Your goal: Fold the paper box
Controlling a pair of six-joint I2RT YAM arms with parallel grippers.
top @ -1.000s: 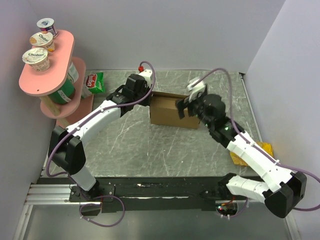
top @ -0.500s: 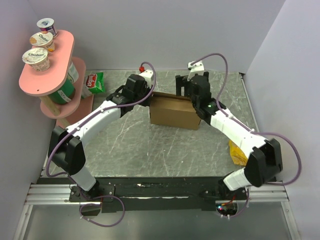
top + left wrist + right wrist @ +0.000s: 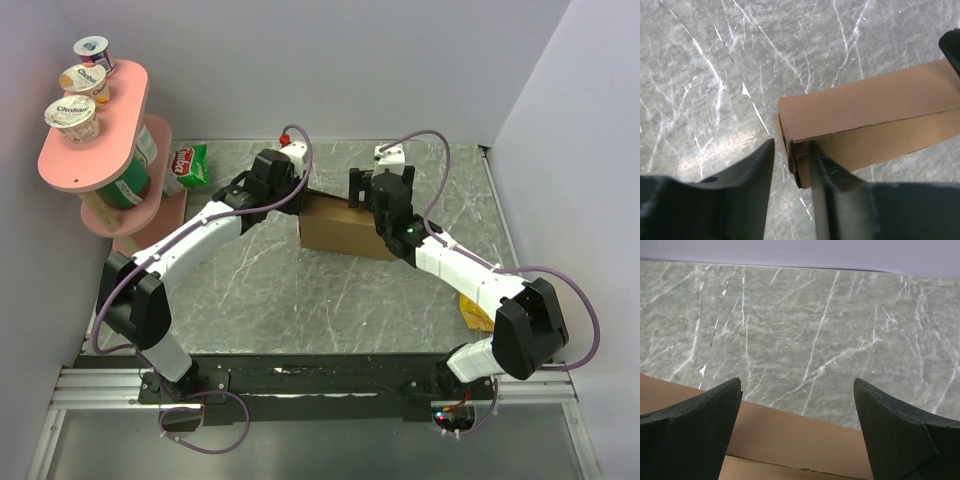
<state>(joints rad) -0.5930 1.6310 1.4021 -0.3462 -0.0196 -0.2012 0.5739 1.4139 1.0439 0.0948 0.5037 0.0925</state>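
The paper box stands folded up, brown and closed, at the middle of the grey table. My left gripper sits at its back left corner. In the left wrist view the left gripper is open a little and straddles the end flap of the box; the right finger lies against the cardboard, and table shows between the left finger and the flap. My right gripper hovers over the box's far edge, and the right wrist view shows that gripper wide open above the box top, holding nothing.
A pink three-tier stand with yogurt cups is at the far left, with a green snack bag beside it. A yellow packet lies at the right under the right arm. Walls close in the back and right sides.
The right arm swung from the box's right end to over its back edge, still open. The left gripper's jaws have parted slightly at the box's left end.
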